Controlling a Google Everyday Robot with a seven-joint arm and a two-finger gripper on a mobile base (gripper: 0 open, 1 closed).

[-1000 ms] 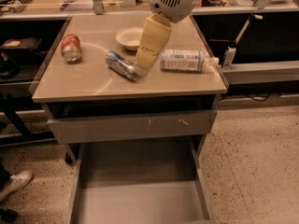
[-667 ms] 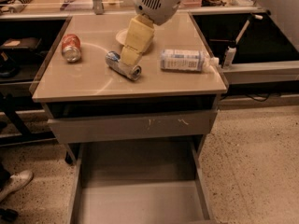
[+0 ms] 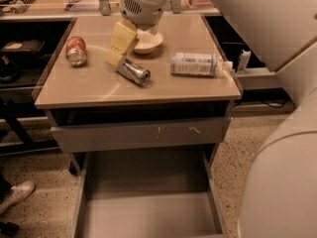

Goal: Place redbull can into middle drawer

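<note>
The redbull can is slim and silver-blue. It lies on its side on the tabletop, left of the middle. My gripper hangs from the white wrist and is well above the table and the can, not touching it. The middle drawer is pulled out low in front of the cabinet, and its plain grey floor is bare. Above it is a grey drawer front with pale scratch marks.
A stouter red-orange can lies at the table's left edge. A white bowl sits behind the gripper. A plastic bottle lies on its side at the right. My arm's white body fills the right side. A shoe is on the floor at the left.
My gripper has moved left and down, from over the can's right part toward its upper left end. The can has not moved. The arm's body now fills the right side.
</note>
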